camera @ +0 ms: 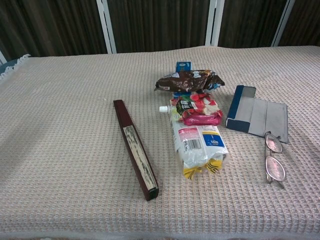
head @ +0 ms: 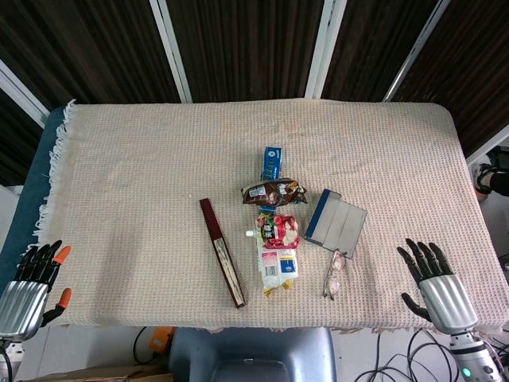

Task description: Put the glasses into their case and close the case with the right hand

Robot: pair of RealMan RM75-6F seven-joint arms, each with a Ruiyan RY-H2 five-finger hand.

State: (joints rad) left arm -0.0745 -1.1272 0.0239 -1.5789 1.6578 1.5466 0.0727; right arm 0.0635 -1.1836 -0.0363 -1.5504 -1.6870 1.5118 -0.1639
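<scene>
- the left hand (head: 32, 288) sits at the far left, off the near left corner of the table (head: 127, 175), palm turned down, fingers spread apart and holding nothing; its thumb and index fingertips are orange.
- one long dark red folded fan (camera: 136, 148) lies left of centre on the beige woven cloth, running from the far left toward the near right.
- in the middle, four snack items form a line going away from the robot: one white and yellow pouch (camera: 198, 145) nearest, one pink and red packet (camera: 198, 109) touching its far end, one brown wrapper (camera: 189, 80) beyond that, and one small blue carton (camera: 183, 65) furthest.
- one glasses case (camera: 257, 114) lies open and flat right of the snacks, blue outside, grey inside.
- one pair of glasses (camera: 274, 159) lies folded on the cloth just in front of the case, its far end touching the case's near edge.
- the right hand (head: 433, 280) hovers at the near right corner of the table, well apart from the glasses, fingers pointing away from the robot, spread and empty.
- only the head view shows the hands.
</scene>
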